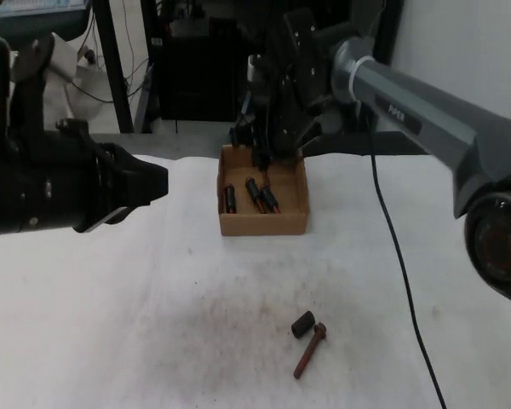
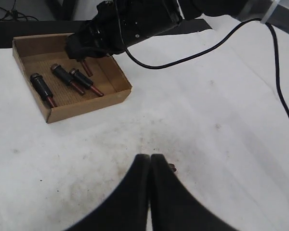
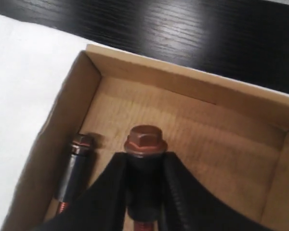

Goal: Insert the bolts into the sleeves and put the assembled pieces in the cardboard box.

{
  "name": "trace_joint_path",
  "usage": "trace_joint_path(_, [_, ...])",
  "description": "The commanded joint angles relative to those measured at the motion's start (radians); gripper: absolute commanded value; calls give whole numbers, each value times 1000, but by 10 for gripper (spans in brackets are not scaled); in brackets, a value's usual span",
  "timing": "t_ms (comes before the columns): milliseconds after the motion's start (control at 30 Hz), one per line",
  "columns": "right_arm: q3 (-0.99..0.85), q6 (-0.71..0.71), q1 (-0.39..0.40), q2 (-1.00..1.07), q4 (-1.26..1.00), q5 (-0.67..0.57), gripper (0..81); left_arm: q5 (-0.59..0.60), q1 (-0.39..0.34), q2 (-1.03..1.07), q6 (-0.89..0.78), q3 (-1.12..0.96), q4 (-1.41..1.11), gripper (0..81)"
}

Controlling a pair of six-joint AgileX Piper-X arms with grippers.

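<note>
1. Nearest me on the white cloth (image 1: 111,324), which is fuzzy and smudged grey in the middle, lie one loose bolt (image 1: 310,350), reddish-brown with a wider head, and one loose sleeve (image 1: 303,324), short and black. They lie just beside each other and are not joined.
2. My left gripper (image 2: 150,161) hangs above the cloth with its two matte black fingers pressed together and nothing between them.
3. A thin black cable (image 2: 197,53) trails across the cloth.
4. Farther back sits the cardboard box (image 1: 264,223), brown, corrugated and open on top. On its floor lie three assembled pieces (image 2: 65,78), each a black cylinder with a copper-coloured shank poking out of one end.
5. Over the box, my right gripper (image 3: 145,158) is clamped on a fourth piece (image 3: 145,140): a black sleeve topped by a copper hexagonal flanged head. It sits low inside the walls, though I can't make out whether its tip touches the floor.
6. Beyond the box runs a dark wood-grained surface (image 3: 183,29).
</note>
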Motion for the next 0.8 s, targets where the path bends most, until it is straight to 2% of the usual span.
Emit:
trace_joint_path(0, [-23,-1,-15,-8,1,-5,46,-4,3,-4,13,-8,-3,3])
trace_joint_path(33, [-23,-1,-18,-8,1,-18,84,-1,3,-4,13,-8,-4,3])
trace_joint_path(167, [-23,-1,-30,-8,3,-89,335,5,3,-4,14,-8,-4,3])
trace_joint_path(200, [-23,-1,-33,-8,9,-89,383,5,3,-4,14,-8,-4,3])
trace_joint_path(233, [-23,-1,-33,-8,12,-89,398,5,3,-4,14,-8,-4,3])
trace_joint_path(300, [-23,-1,-33,-16,31,-89,338,8,3,-4,14,-8,-4,3])
trace_joint_path(367, [-23,-1,-33,-32,49,-89,200,42,3,-4,14,-8,-4,3])
trace_joint_path(433, [-23,-1,-33,-62,91,-97,6,71,-4,-4,14,-8,-4,3])
trace_joint_path(600, [-23,-5,-34,-181,346,-136,3,57,-60,-4,48,-8,-4,3])
trace_joint_path(767, [42,-99,-33,-339,513,-132,3,-4,-182,-1,82,-8,-4,3])
